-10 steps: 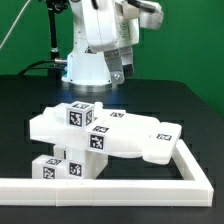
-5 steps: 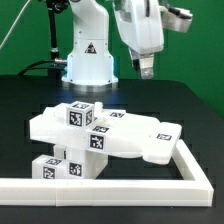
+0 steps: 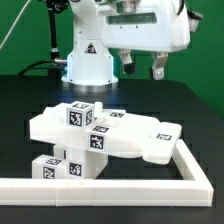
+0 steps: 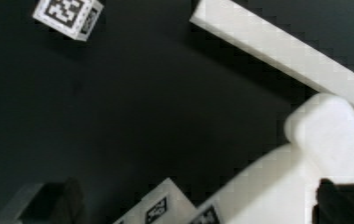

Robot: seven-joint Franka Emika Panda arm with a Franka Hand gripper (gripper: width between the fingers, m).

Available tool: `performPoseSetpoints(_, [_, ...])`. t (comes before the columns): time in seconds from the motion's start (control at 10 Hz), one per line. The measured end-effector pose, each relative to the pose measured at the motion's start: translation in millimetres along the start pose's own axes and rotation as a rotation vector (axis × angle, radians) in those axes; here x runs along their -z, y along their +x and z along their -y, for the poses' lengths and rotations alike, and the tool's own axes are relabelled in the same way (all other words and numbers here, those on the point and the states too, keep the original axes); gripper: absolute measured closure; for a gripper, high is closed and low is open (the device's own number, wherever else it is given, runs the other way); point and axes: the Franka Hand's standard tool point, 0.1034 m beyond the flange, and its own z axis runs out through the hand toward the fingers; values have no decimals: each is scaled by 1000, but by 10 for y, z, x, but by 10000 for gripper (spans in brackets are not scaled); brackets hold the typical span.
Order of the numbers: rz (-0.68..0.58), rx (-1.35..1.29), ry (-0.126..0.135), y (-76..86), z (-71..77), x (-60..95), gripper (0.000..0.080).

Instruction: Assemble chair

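The chair parts lie joined in the middle of the black table: a flat white slab, tagged blocks on top and short posts at the front. My gripper hangs high above them, open and empty, with both fingers apart. In the wrist view the gripper shows as two dark fingertips at the edge. The white tagged chair parts lie far below between them, untouched.
A long white L-shaped rail runs along the front and up the exterior view's right; it also shows in the wrist view. The robot base stands behind the parts. A tagged white piece shows in the wrist view.
My gripper has swung toward the exterior view's right and turned, so both fingers now show side by side. The chair parts have not moved.
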Motion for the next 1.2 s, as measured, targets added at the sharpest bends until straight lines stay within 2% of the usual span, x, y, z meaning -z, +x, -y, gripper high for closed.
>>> performPoseSetpoints(0.1, [6,89,-24,-127,-152,-151,150])
performPoseSetpoints(0.3, [-12,199,-51,-326,-285,-417,150])
performPoseSetpoints(0.4, [-8,261,-45,-273,-257,-362,150])
performPoseSetpoints(0.7, [-5,524,-45,-243,-282,-382,150])
performPoseSetpoints(0.8, [4,640,-43,-222,-446,-483,150])
performPoseSetpoints(0.9, [15,655,-63,-299,-555,-606,150])
performPoseSetpoints(1.0, [8,717,-75,-425,-577,-753,150])
performPoseSetpoints(1.1, [10,749,-81,-515,-578,-834,150])
performPoseSetpoints(1.2, [10,751,-79,-483,-574,-814,150])
